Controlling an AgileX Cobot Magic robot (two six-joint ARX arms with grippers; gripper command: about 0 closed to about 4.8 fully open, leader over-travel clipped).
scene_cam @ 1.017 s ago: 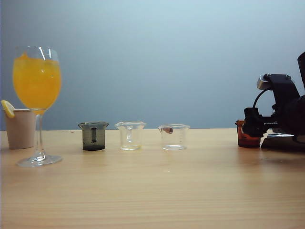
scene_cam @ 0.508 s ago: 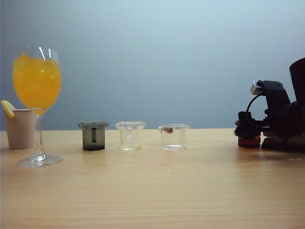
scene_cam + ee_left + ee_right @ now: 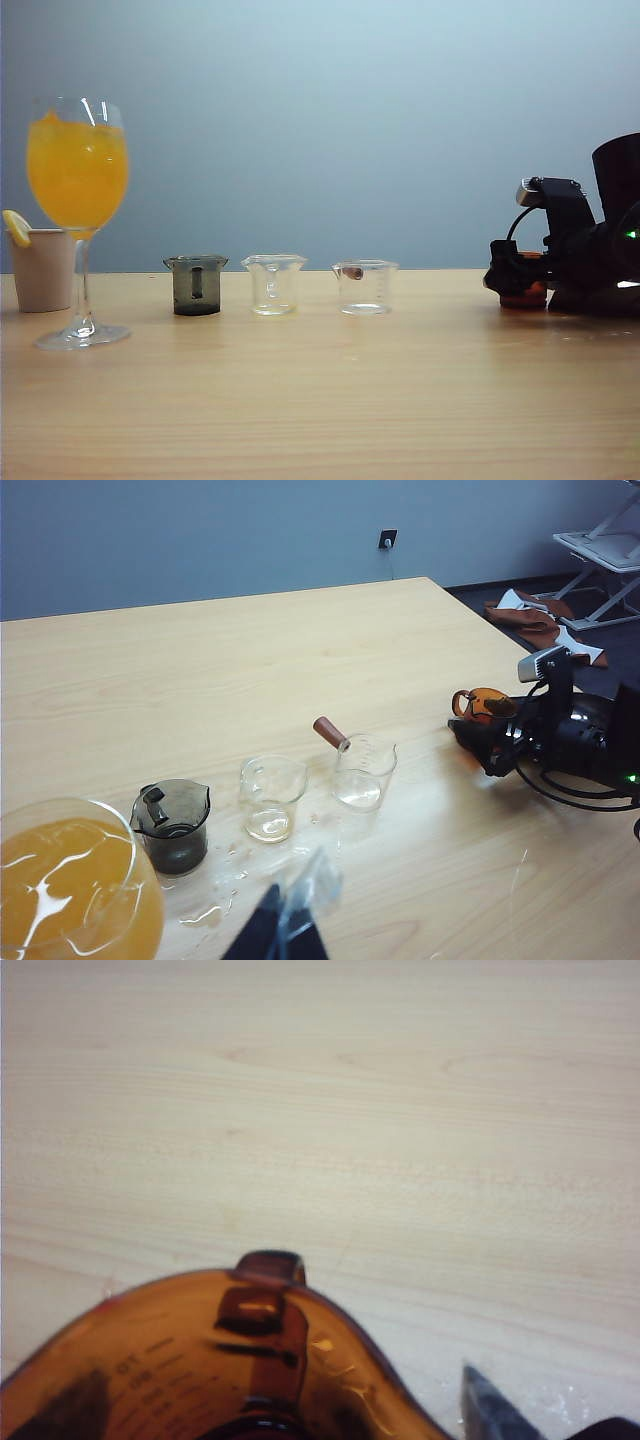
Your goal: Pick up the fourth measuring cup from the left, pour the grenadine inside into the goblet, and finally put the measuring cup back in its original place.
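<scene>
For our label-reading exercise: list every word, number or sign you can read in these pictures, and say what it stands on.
Amber translucent measuring cup: dark graduation marks and small printing inside its wall, too blurred to read.
Clear colourless measuring cup with brown handle: faint scale lines, too small to read.
Nothing readable on the tall stemmed goblet, or on the right gripper beside the amber cup.

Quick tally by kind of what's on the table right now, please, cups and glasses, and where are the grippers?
Clear measuring cups: 2
Dark grey measuring cup: 1
Amber measuring cup: 1, with the open right gripper around it
Goblet: 1
Beige cup: 1
Total: 6
Left gripper hovers near the goblet.
</scene>
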